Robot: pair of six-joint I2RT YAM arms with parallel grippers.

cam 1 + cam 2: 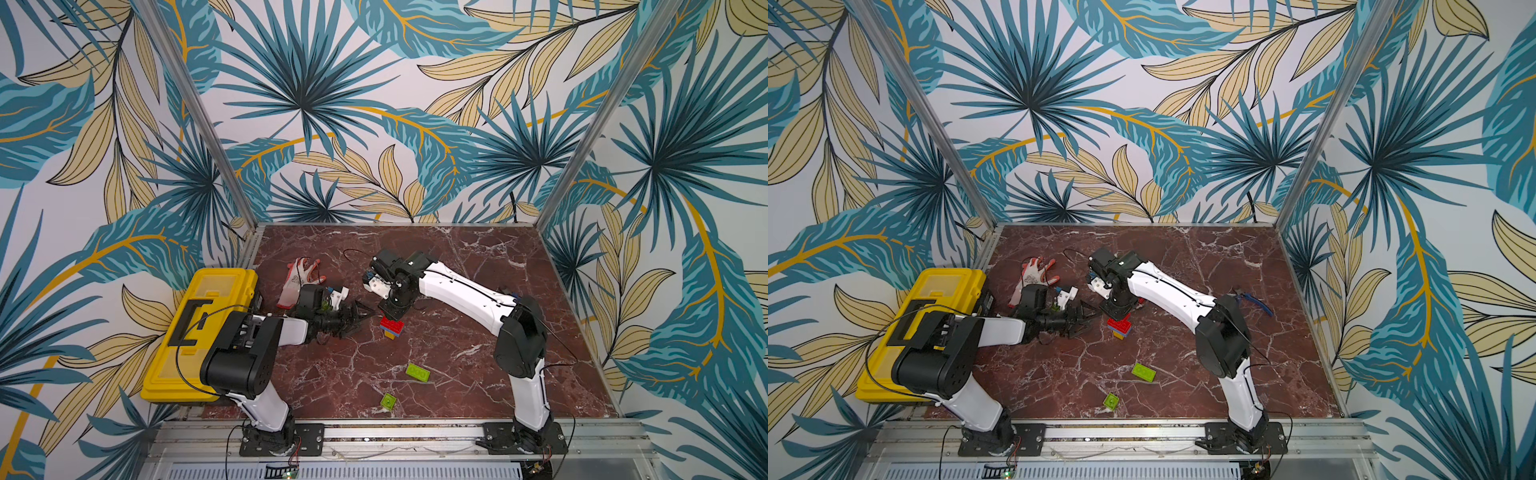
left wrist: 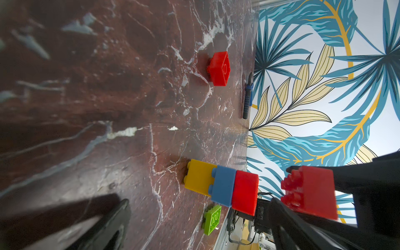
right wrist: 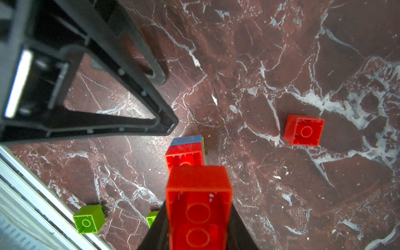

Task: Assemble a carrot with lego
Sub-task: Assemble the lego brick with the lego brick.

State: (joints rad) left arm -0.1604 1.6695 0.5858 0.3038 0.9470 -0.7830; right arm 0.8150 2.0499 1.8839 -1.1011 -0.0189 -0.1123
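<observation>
Yellow toolbox [image 1: 224,286]; work glove [image 1: 296,282] nearby; blue-handled cutters [image 1: 1256,302].

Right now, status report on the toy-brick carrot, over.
Left gripper open, beside the yellow, blue and red plastic brick stack. Right gripper shut on a red studded brick above it, not touching. Nothing between them.

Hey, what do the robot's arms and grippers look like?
The left arm and right arm are white shells with black joints and thin black cables. The left gripper and right gripper have black, triangular open-frame fingers.
</observation>
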